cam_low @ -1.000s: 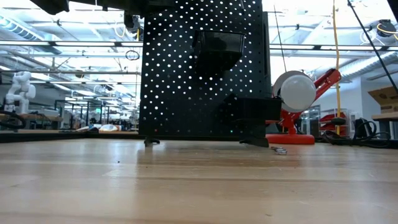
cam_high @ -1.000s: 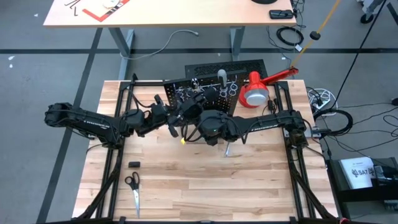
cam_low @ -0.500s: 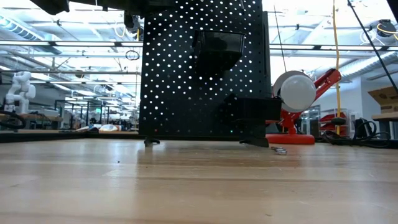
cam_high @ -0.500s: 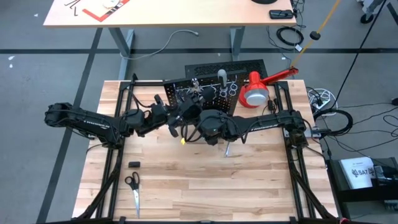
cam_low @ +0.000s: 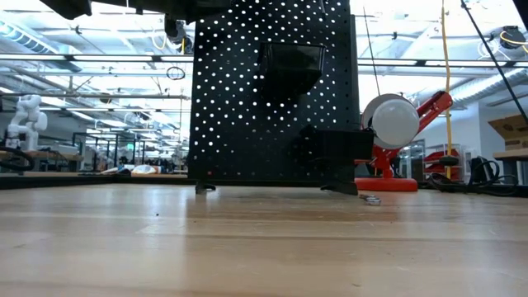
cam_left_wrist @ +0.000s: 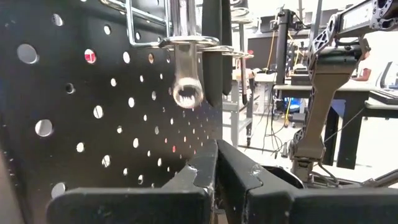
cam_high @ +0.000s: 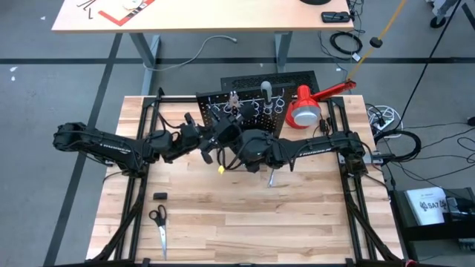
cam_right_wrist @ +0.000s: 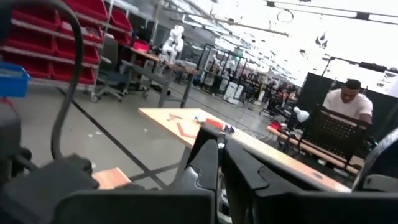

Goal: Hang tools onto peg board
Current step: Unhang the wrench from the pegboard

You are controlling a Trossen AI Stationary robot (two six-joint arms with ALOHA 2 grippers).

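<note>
- We see a wooden counter from above, with two dark arms reaching in from its left and right edges and meeting near the middle of its far side.
- The peg board stands upright along the counter's far edge, so tools can hang from its row of silver rings.
- A red lamp sits just beside the peg board, toward the far right corner.
- The left gripper is close against the board's face, just below the rings; its fingers are pressed together and hold nothing.
- The right gripper hovers beside the left one at mid-counter; its fingers are also closed and empty.
- A silver wrench hangs through a ring, its toothed end pointing down, next to a dark-handled tool.
- Scissors lie near the counter's near left corner, apparently yet to be hung.
- A thin silver tool lies on the counter just below the right arm.
</note>
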